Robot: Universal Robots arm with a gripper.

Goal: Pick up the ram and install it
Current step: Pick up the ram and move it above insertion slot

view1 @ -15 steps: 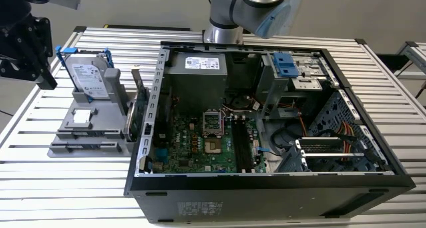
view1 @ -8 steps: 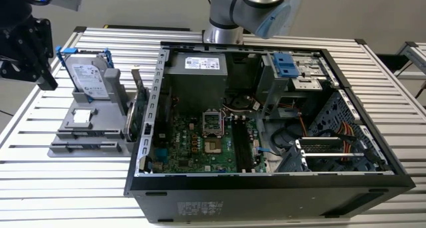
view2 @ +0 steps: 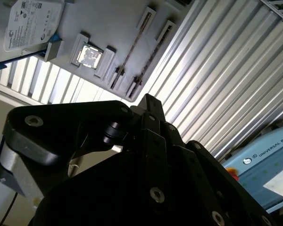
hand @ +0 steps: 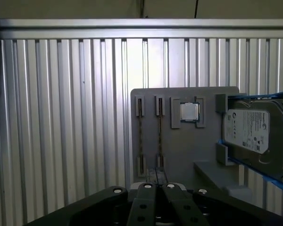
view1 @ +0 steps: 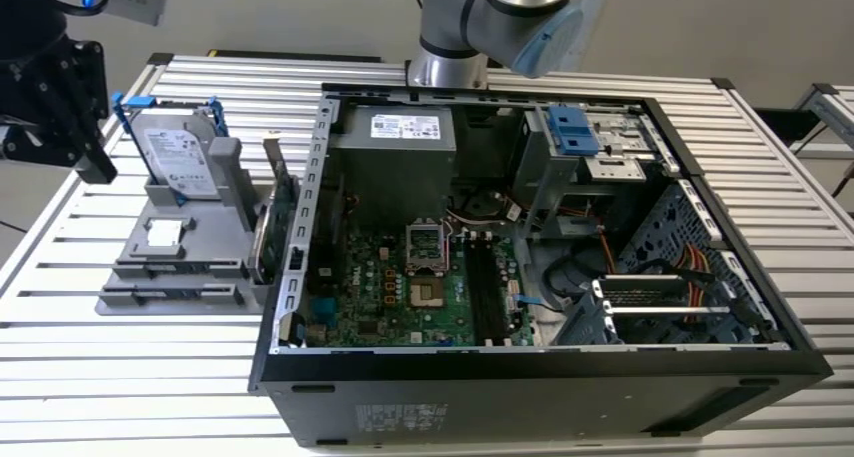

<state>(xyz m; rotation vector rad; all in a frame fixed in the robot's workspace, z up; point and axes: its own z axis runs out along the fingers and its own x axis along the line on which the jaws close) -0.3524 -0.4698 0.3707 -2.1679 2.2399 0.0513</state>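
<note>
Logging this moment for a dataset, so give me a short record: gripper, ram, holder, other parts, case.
gripper: over the holder, near one end of the ram
ram: two sticks on edge in holder slots, not yet picked up
holder: gray, on the table beside the case
CPU: in a holder recess next to the ram
hard drive: in the holder, blue rails
case: open, motherboard exposed

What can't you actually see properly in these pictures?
- The ram and a second stick: edge-on in the gray holder in the first wrist view, faces hidden.
- The hard drive: cut off by that picture's edge.
- The motherboard's memory slots: too small in the exterior view to tell if filled.
</note>
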